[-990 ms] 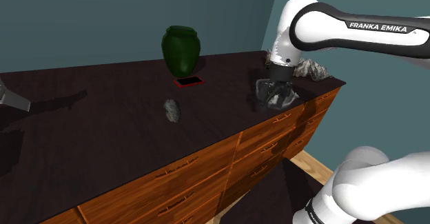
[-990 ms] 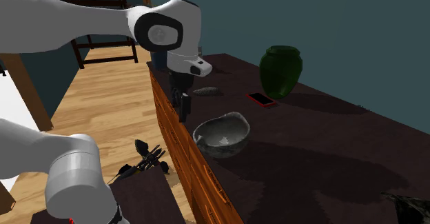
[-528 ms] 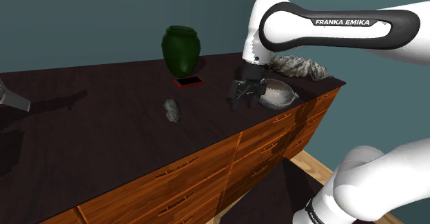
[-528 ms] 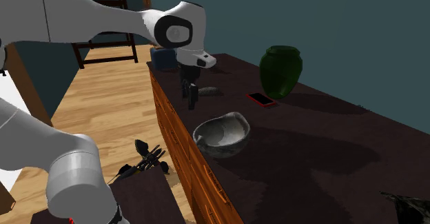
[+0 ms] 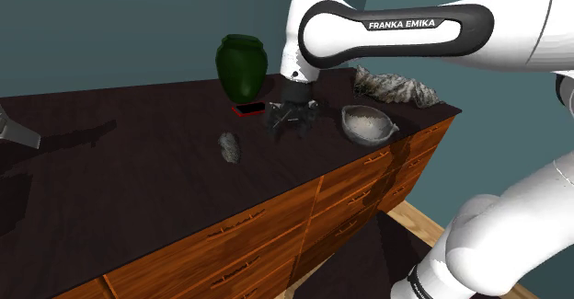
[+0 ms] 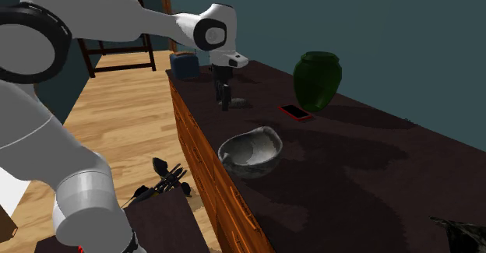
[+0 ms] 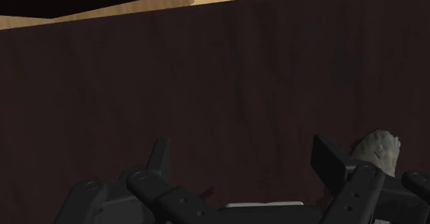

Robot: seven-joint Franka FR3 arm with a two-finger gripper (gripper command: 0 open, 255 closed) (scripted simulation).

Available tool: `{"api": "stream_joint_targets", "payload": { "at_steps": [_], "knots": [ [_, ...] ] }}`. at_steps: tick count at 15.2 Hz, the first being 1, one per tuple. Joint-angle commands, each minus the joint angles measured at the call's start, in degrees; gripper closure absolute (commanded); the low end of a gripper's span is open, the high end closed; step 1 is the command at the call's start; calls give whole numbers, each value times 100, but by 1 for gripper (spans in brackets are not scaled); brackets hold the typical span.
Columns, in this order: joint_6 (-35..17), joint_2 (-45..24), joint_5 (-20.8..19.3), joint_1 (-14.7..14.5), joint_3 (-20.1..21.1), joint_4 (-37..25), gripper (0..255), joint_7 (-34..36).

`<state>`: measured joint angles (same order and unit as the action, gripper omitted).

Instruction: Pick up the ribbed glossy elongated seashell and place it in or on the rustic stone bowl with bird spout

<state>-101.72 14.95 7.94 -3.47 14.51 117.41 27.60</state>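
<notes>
Rough stone bowl, dark wooden countertop

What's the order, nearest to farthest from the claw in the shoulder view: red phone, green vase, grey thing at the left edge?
1. Red phone, beside the claw.
2. Green vase, standing behind the phone.
3. Grey thing, at the shoulder view's left edge.

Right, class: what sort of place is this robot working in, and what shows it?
Probably a room in a home: a long wooden sideboard with drawers, a green vase standing on it, and plank flooring.
</notes>
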Motion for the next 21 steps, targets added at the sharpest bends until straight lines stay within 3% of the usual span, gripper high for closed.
{"api": "stream_joint_targets", "payload": {
  "at_steps": [1, 10, 21],
  "knots": [
    [-113, -421, -113, -27, 162, -375, 0, 312],
    [-71, -2413, -1011, -383, 602, -2551, 0, 1646],
    [-626, -2523, -1063, -408, 590, -2105, 0, 1698]
  ]
}}
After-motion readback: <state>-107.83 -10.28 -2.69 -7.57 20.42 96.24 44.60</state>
